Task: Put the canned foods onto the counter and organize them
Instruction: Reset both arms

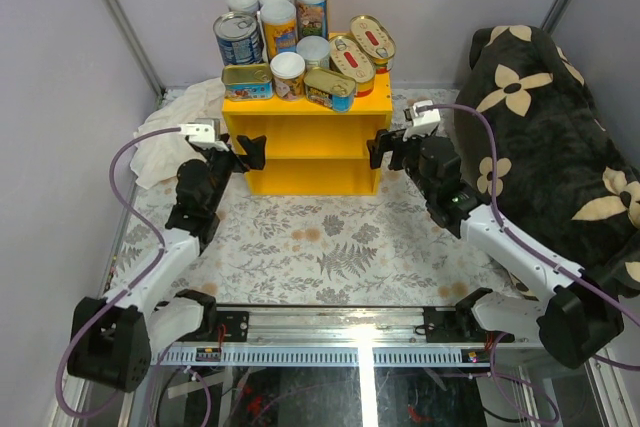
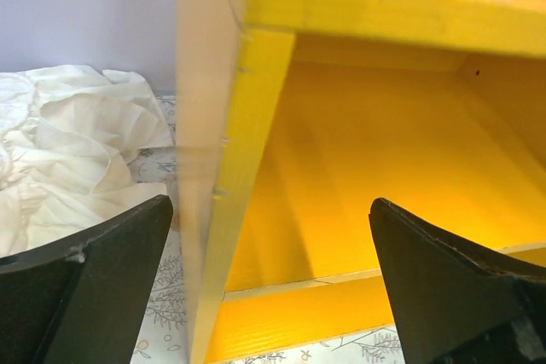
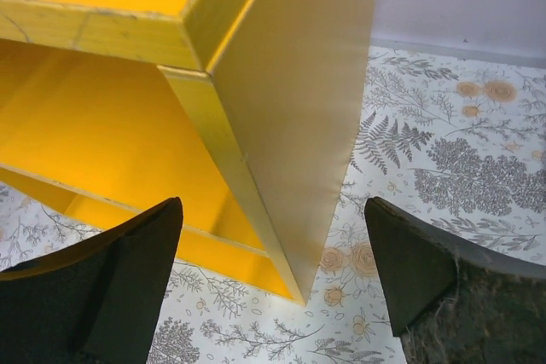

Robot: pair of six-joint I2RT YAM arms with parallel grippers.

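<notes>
1. Yellow counter (image 1: 300,112) holds all the cans (image 1: 290,42) in view. They crowd its top, tall ones at the back and flat ones toward the front and right.
2. No can shows on the floor (image 1: 330,247) before the counter or in either gripper. Placing therefore looks finished, and at most some tidying of the cluster seems left.
3. Left gripper (image 1: 248,152) sits at the counter's left wall, at shelf height. Its jaws are spread, empty, with the wall's front edge between them.
4. Right gripper (image 1: 385,150) mirrors it at the counter's right wall. Its jaws are likewise spread, empty, and straddle that wall's edge.
</notes>
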